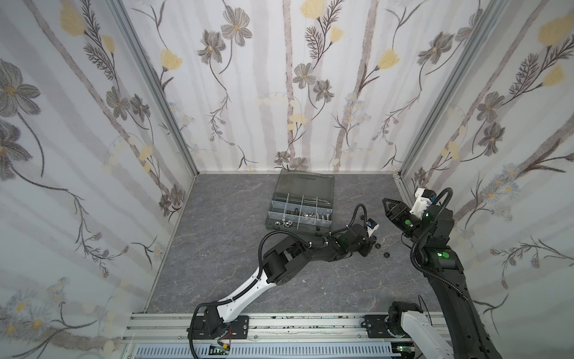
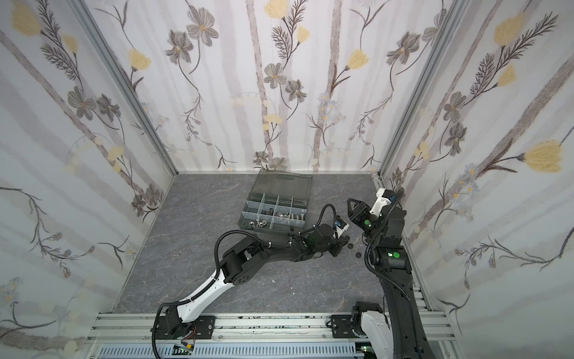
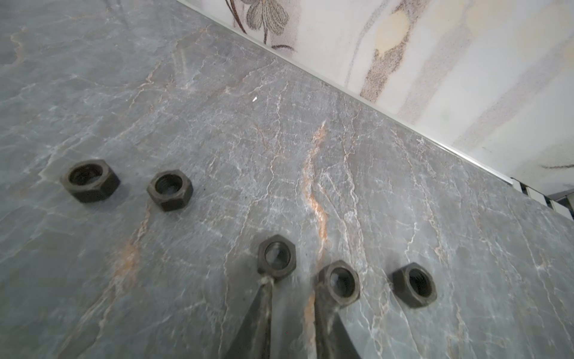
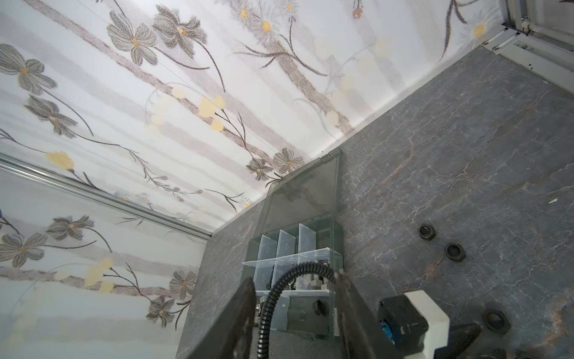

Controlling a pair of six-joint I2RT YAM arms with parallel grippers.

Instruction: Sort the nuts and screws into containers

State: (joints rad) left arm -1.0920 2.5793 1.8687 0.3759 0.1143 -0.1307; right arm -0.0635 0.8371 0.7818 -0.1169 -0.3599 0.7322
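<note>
Several black hex nuts [image 3: 276, 258] lie loose on the grey marbled table. My left gripper [image 3: 295, 279] is down among them, its jaws a narrow gap apart over bare table. One nut sits at one fingertip, and another nut [image 3: 340, 284] rests just beyond the tip of the second finger. In both top views the left gripper [image 1: 369, 247] is right of the open organizer case [image 1: 269, 222], whose compartments hold silver screws [image 1: 323, 216] and nuts [image 1: 284, 223]. My right gripper [image 1: 389, 208] hovers open and empty beyond it, its jaws [image 4: 294, 276] wide apart.
The case's smoky lid [image 1: 306, 183] leans back near the rear wall. Three more black nuts [image 3: 90, 180] lie apart from the gripper. The left arm's black cable [image 4: 279, 292] loops between the right gripper and the case. The side wall [image 1: 435, 155] stands close to the right arm.
</note>
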